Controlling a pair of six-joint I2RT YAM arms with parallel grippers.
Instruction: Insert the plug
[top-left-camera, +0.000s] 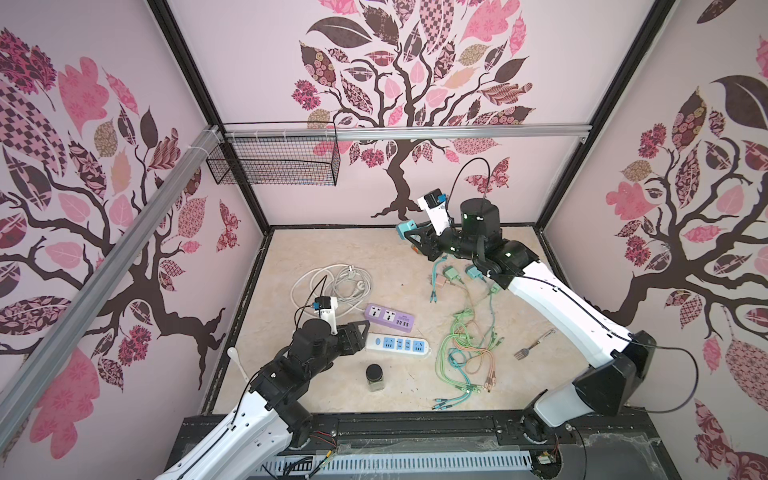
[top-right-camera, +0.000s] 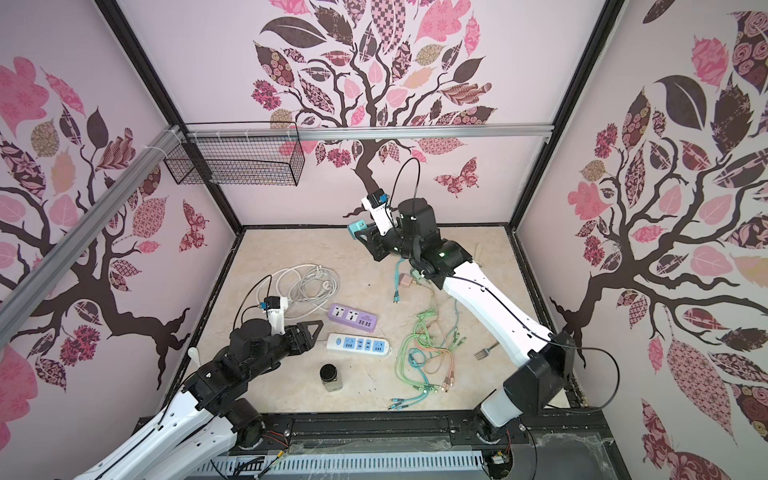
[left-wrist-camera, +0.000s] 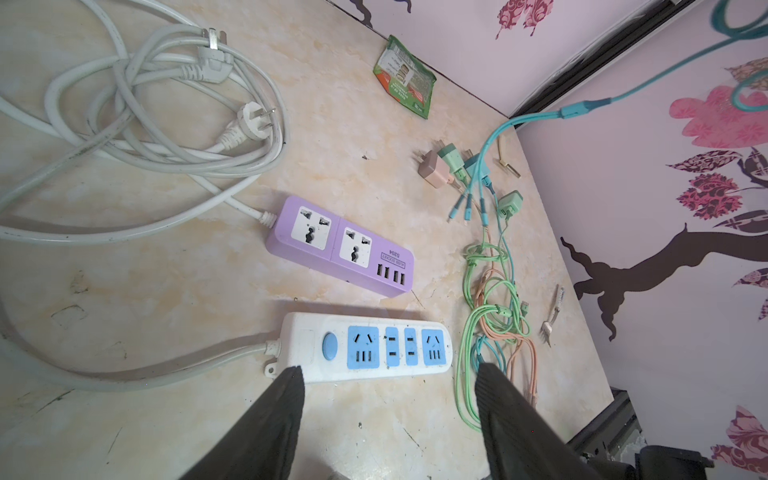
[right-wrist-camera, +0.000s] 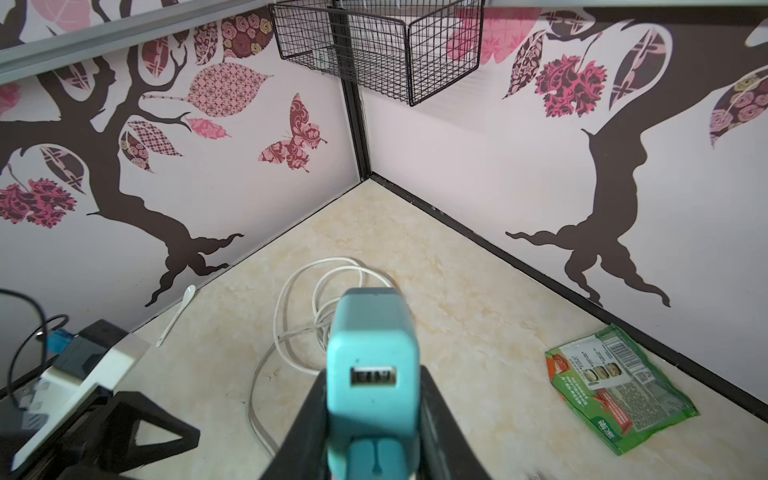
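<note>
My right gripper is raised near the back wall, shut on a teal plug; an empty USB port faces the right wrist camera. A teal cable hangs from under that gripper down to the table. A white power strip with blue sockets lies in the middle of the table, and a purple power strip lies just behind it. My left gripper is open, empty, well above the white strip's cord end.
Coiled white cords lie behind the strips. A tangle of green and orange cables, small chargers and a fork lie to the right. A dark-lidded jar stands in front. A green packet lies by the back wall.
</note>
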